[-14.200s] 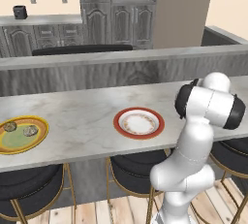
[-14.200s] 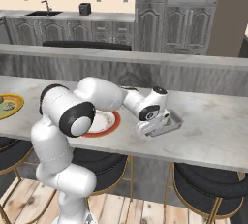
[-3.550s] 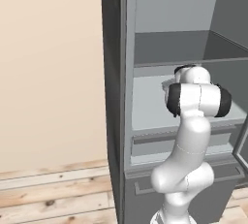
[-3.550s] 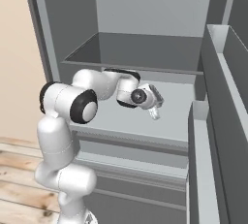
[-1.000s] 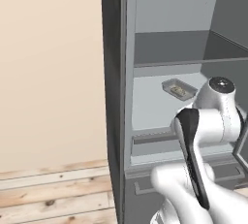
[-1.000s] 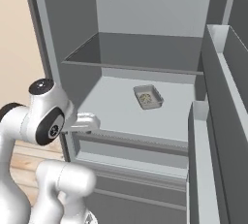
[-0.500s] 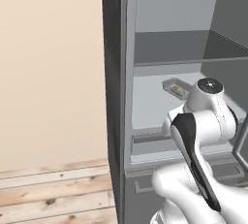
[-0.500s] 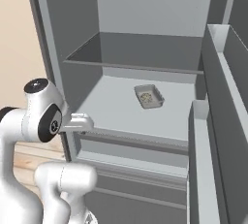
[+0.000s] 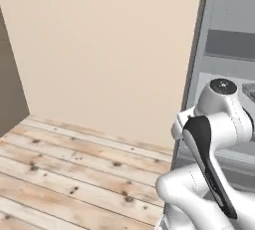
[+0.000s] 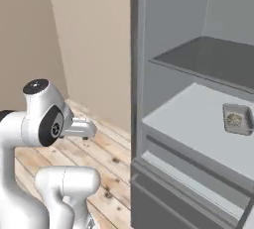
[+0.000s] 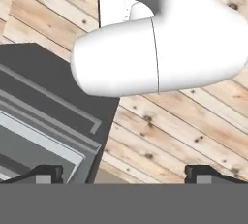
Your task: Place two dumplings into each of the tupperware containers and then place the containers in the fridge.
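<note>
one container sits on the middle shelf of the fridge, toward the right of the right base view, with mottled lumps inside that look like dumplings; how many there are is too small to count. it lies flat on the pale shelf, well back from the front lip, with nothing touching it. i judge this container's part of the job finished: filled and put away. the second container is not on the shelves that show here, so by my reading it is what remains to be fetched and brought over, though the fridge's right part is cut off in these views.

the gripper is well away from the shelf, pointing down at the wooden floor beside the fridge's dark lower front. its two dark fingertips stand far apart at the bottom of the hand view with nothing between them, so it is spread and empty.

the fridge stands open, pale grey inside, with a darker shelf above the one that holds the container and a drawer front low down. to its left is a plain beige wall and a darker wall meeting it at the corner. the floor is light planks with knots. the white arm is folded close to the base.
</note>
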